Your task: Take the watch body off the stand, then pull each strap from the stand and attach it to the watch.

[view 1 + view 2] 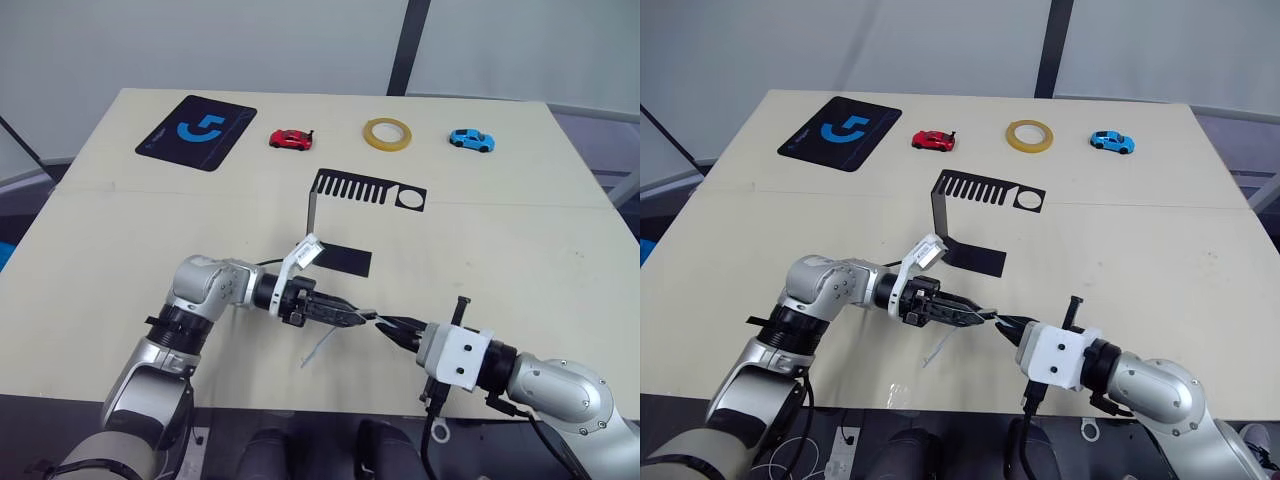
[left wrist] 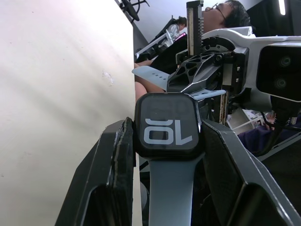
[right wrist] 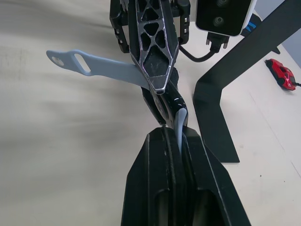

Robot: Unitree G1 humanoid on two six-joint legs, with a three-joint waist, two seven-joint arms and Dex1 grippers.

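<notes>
low in the frame's centre, near the desk's (image 1: 560, 230) front edge, the left claw (image 1: 362, 318) is clamped on the watch body (image 2: 167, 125), one strap (image 1: 318, 347) hanging from it. the right claw (image 1: 388, 327), tip to tip with it, pinches the second strap (image 3: 180, 123). the stand (image 1: 340, 225) sits empty behind them at mid-desk, with bare desk on either side.

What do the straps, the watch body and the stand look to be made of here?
Straps: matte pale blue-grey, likely silicone or rubber; one bends freely and has punched holes. Watch body: glossy black, glass-like face with white digits. Stand: thin flat black sheet, probably painted metal, with a crisp bend and cut slots.
</notes>
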